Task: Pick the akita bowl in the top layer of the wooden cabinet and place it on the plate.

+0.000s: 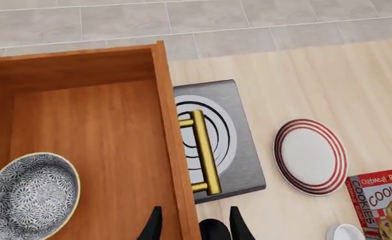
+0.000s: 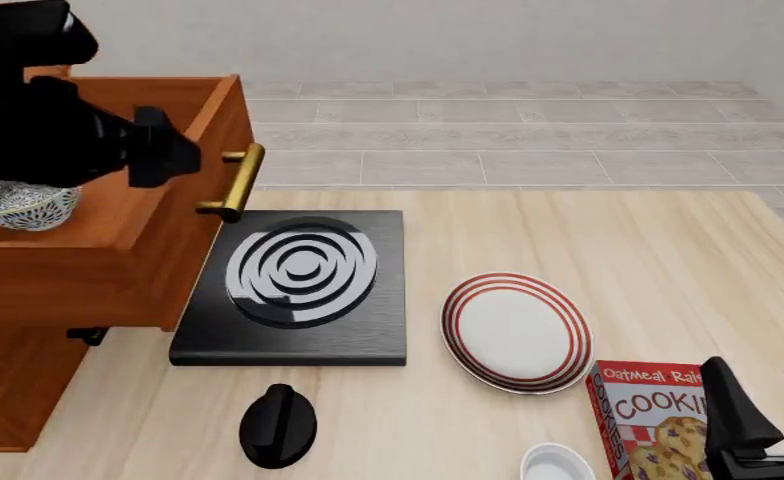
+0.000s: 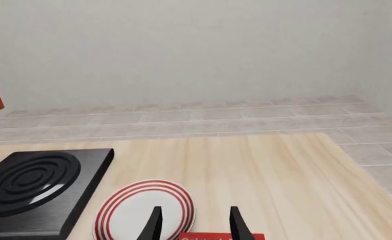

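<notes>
My left gripper [image 1: 194, 225], fingers spread and empty, hovers above the pulled-out top drawer [image 1: 96, 125]. The patterned bowl [image 1: 30, 195] sits inside. Next I reach down for it, then the plate [image 2: 516, 332].

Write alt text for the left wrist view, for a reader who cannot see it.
The top layer stands pulled open with the akita bowl inside, the left gripper open above its front edge. Beyond the brass handle lie a black stove, the plate and a cookie box.

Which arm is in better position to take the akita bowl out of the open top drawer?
Left. The left gripper hovers open above the top drawer holding the akita bowl; the right gripper is by the cookie box.
</notes>
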You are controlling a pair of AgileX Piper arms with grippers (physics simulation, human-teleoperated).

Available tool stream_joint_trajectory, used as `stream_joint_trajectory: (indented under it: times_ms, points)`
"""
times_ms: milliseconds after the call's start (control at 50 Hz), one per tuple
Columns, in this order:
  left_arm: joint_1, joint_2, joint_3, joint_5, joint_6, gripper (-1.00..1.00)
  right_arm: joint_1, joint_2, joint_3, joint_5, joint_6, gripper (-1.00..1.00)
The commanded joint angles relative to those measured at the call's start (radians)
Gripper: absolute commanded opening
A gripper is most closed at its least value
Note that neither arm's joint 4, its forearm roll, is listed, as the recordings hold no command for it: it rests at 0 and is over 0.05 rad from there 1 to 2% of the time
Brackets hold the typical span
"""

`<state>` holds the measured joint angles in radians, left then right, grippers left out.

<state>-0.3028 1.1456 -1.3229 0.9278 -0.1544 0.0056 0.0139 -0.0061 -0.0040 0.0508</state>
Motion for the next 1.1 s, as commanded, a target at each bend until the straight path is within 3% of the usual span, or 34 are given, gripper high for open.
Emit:
stream_joint_trajectory:
  times_ms: [20, 720, 740, 760, 920, 1100]
  points:
    - [0.025, 0.017, -0.086, 0.041, 0.010, 1.00, 0.001, 0.000, 0.000, 0.000, 0.000, 1.00]
    - [0.169, 0.113, -0.270, 0.140, 0.065, 1.00, 0.004, -0.003, 0.000, 0.003, -0.003, 1.00]
    - [0.233, 0.132, -0.279, 0.156, 0.135, 1.00, 0.004, -0.003, -0.001, 0.002, -0.003, 1.00]
    - [0.236, 0.139, -0.275, 0.162, 0.160, 1.00, 0.004, -0.002, -0.001, 0.002, -0.003, 1.00]
    - [0.260, 0.158, -0.301, 0.177, 0.078, 1.00, 0.006, -0.001, -0.001, 0.000, -0.006, 1.00]
    - [0.280, 0.174, -0.318, 0.189, 0.083, 1.00, 0.005, 0.012, -0.001, -0.015, -0.010, 1.00]
